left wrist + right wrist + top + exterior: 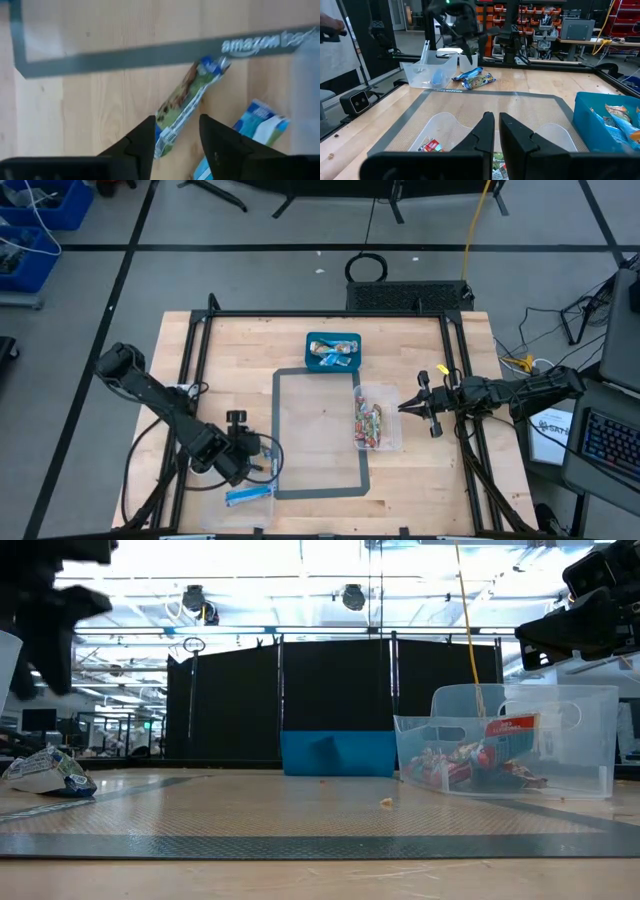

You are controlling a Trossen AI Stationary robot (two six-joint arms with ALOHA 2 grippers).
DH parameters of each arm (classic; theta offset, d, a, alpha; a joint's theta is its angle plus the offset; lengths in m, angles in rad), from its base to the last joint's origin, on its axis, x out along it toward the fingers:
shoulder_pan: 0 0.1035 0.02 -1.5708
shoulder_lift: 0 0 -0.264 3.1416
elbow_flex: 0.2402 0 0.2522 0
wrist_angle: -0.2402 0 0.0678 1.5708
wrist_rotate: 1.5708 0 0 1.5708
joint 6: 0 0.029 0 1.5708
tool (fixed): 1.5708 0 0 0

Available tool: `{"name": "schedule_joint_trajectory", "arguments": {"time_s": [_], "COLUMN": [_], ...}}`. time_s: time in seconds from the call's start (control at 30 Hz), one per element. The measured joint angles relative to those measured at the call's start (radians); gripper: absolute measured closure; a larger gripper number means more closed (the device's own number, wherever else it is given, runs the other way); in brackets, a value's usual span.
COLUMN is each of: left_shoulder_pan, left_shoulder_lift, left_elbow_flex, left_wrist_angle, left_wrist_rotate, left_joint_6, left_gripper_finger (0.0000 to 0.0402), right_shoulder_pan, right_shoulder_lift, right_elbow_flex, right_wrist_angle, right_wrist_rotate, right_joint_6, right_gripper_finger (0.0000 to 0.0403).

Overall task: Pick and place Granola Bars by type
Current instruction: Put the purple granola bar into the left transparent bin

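Observation:
Two blue-wrapped Granola Bars (250, 494) lie flat on the wood near the table's near left corner, just outside the grey-bordered mat. In the left wrist view one bar is blue-and-green (187, 100), the other blue-and-white (260, 120). My left gripper (177, 118) hangs open above them, pointing steeply down, clear of both. More blue bars fill the blue bin (333, 352); red-patterned bars lie in the clear bin (378, 420). My right gripper (405, 407) waits shut and level beside the clear bin.
A second clear container (427, 70) stands close to the two loose bars, by the left arm. A black frame (330, 314) runs around the table. A see-through mat with a grey border lies on the wood.

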Motion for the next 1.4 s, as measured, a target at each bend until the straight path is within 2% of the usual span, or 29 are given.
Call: {"name": "schedule_joint_trajectory", "arguments": {"time_s": [0.13, 0.27, 0.83, 1.13, 1.4], "left_shoulder_pan": [0.007, 0.008, 0.016, 0.078, 0.151], "left_shoulder_lift": [0.0, 0.0, -0.002, 0.001, 0.001], "left_elbow_flex": [-0.048, -0.081, -0.155, -0.157, -0.157], "left_wrist_angle": [0.002, 0.027, 0.138, 0.238, 0.234], "left_wrist_rotate": [0.013, 0.015, 0.056, 0.175, 0.177], "left_joint_6": [-0.024, -0.026, -0.034, 0.004, 0.101], "left_gripper_finger": [0.0226, 0.0223, 0.0249, 0.0249, 0.0249], "right_shoulder_pan": [0.0, 0.0, 0.0, 0.0, 0.0], "right_shoulder_lift": [0.0, 0.0, 0.0, 0.0, 0.0], "right_elbow_flex": [0.0, 0.0, 0.0, 0.0, 0.0], "right_wrist_angle": [0.0, 0.0, 0.0, 0.0, 0.0], "right_wrist_rotate": [0.0, 0.0, 0.0, 0.0, 0.0], "right_joint_6": [0.0, 0.0, 0.0, 0.0, 0.0], "right_gripper_finger": [0.0383, 0.0383, 0.0383, 0.0383, 0.0383]}}
